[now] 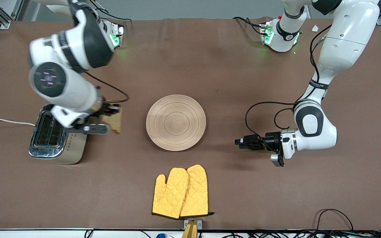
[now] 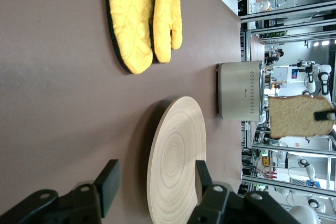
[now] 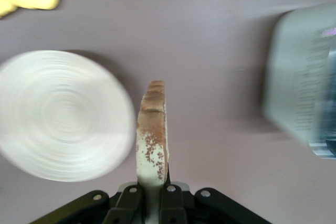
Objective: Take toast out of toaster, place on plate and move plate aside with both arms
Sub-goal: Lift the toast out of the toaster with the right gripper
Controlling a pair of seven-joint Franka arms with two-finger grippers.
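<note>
Toast [image 1: 115, 121], one slice, logged in my front view as pinched in the right gripper [image 1: 111, 114], in the air over bare table between the toaster [image 1: 56, 137] and the plate [image 1: 176, 122]. Plate lies flat at mid-table; yellow oven mitts [image 1: 180, 192] lie nearer the camera than it. Left gripper [image 1: 241, 142] hangs low toward the left arm's end of the table, well apart from the plate. I read lettering on the left arm's black band but cannot make it out. Left wrist view: left gripper [image 2: 152, 184] fingers [image 2: 107, 184] spread wide, empty, aimed at the plate [image 2: 176, 163] edge; mitts [image 2: 142, 17], toaster [image 2: 240, 90] with a small unreadable mark, and toast [image 2: 299, 116] farther off. Right wrist view: right gripper [image 3: 152, 190] clamped on the toast [image 3: 152, 140], seen edge-on; plate [image 3: 60, 114] and toaster [image 3: 302, 98] blurred below, printing on the toaster illegible.
</note>
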